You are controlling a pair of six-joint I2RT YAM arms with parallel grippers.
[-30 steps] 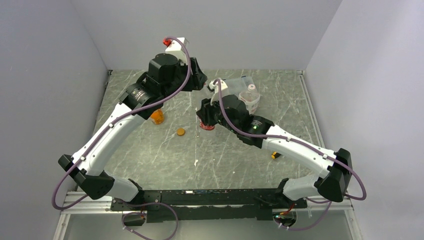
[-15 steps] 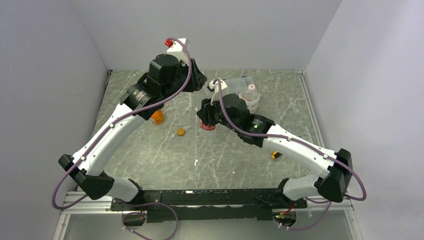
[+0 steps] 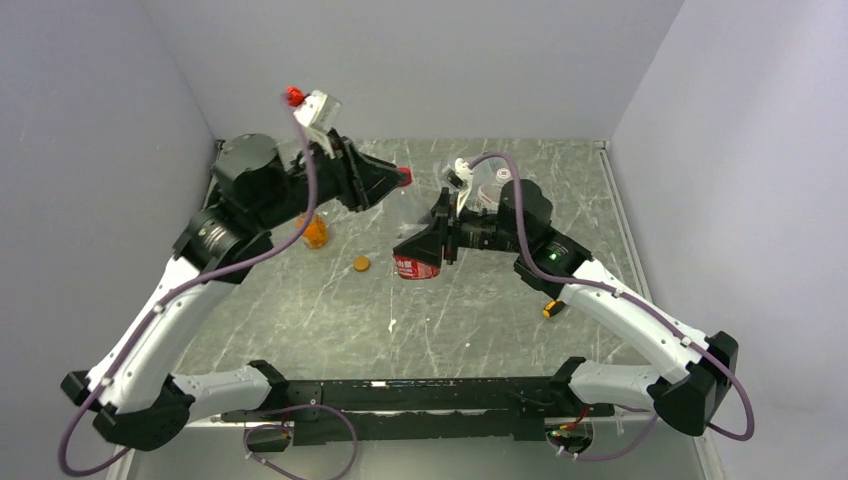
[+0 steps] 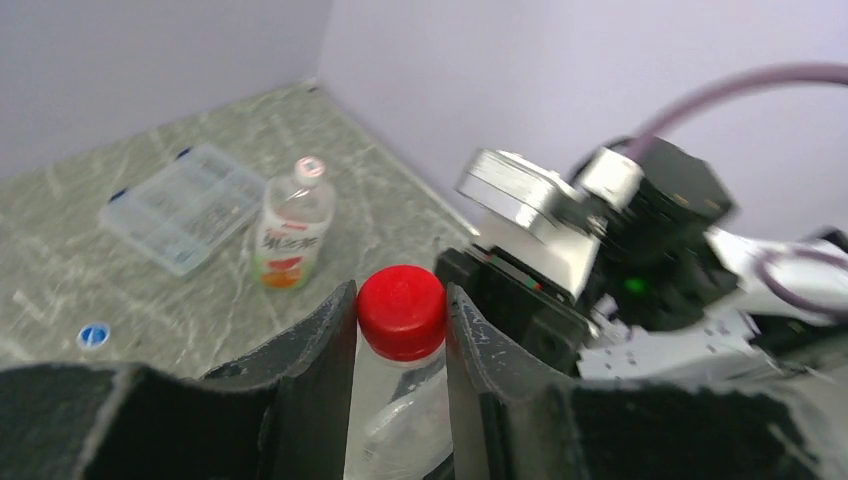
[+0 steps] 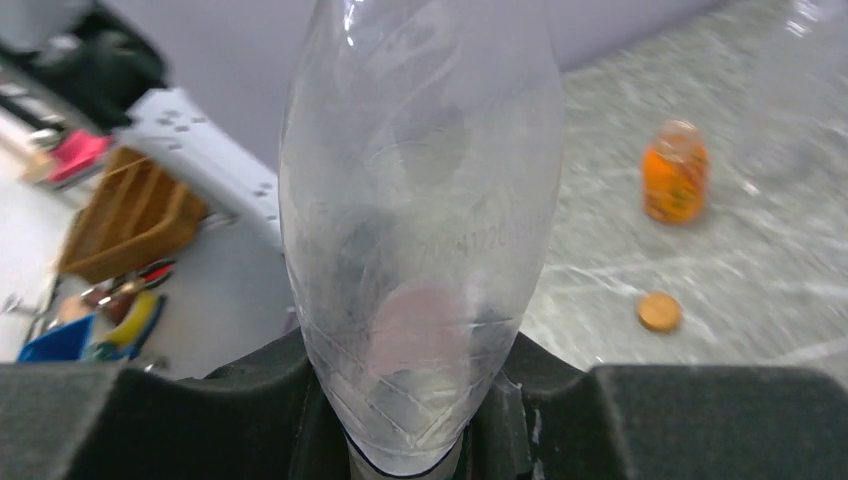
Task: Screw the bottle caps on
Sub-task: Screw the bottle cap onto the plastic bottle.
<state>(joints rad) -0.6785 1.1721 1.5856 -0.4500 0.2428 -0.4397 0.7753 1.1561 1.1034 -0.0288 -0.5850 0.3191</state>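
My right gripper [image 3: 437, 240] is shut on the red-labelled clear bottle [image 3: 413, 262] and holds it about upright above the table. In the right wrist view the bottle [image 5: 420, 200] fills the space between the fingers. My left gripper [image 3: 396, 179] is shut on the red cap [image 4: 401, 310], which sits on that bottle's neck [image 4: 395, 420]. The red cap also shows in the top view [image 3: 404, 177]. An orange cap [image 3: 361, 264] lies on the table near the squat orange bottle [image 3: 315, 233]. The white-labelled bottle [image 4: 290, 225] stands by a blue cap [image 4: 93, 335].
A flat clear compartment box [image 4: 185, 205] lies at the back of the table behind the white-labelled bottle. A small orange-and-dark object [image 3: 548, 310] lies beside the right forearm. Grey walls close off the back and both sides.
The right gripper has lifted the red-labelled bottle higher and holds it about upright. The left arm has swung toward the front and left and now grips the red cap on the bottle's neck.
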